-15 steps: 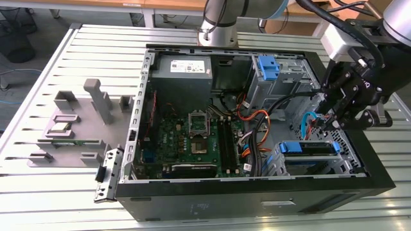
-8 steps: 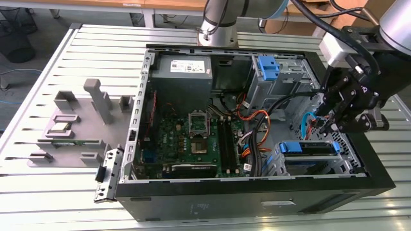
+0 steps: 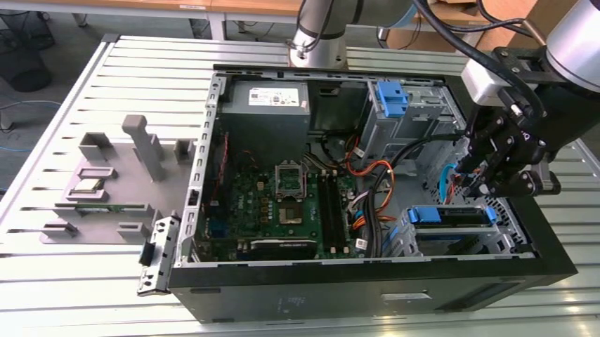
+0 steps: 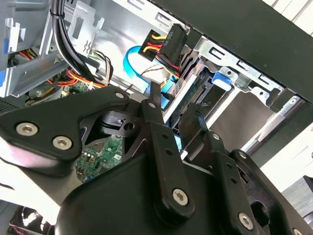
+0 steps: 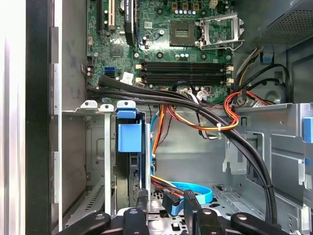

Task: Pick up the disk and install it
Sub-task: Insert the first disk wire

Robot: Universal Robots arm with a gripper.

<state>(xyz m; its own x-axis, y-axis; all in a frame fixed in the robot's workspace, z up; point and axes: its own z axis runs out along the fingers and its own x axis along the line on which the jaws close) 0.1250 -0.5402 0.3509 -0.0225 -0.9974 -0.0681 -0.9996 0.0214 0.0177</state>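
The gripper (image 3: 483, 188) hangs inside the open computer case (image 3: 375, 295), its two fingers (image 5: 142, 201) spread apart with nothing between them. The disk (image 5: 129, 142) stands on edge in its blue frame inside the drive cage (image 5: 105, 147), just ahead of the fingertips and closer to one finger than to the other. A blue cable (image 5: 200, 192) loops just past the other finger, and the motherboard (image 5: 161, 44) lies farther ahead, beyond a bundle of black cables (image 5: 195, 110).
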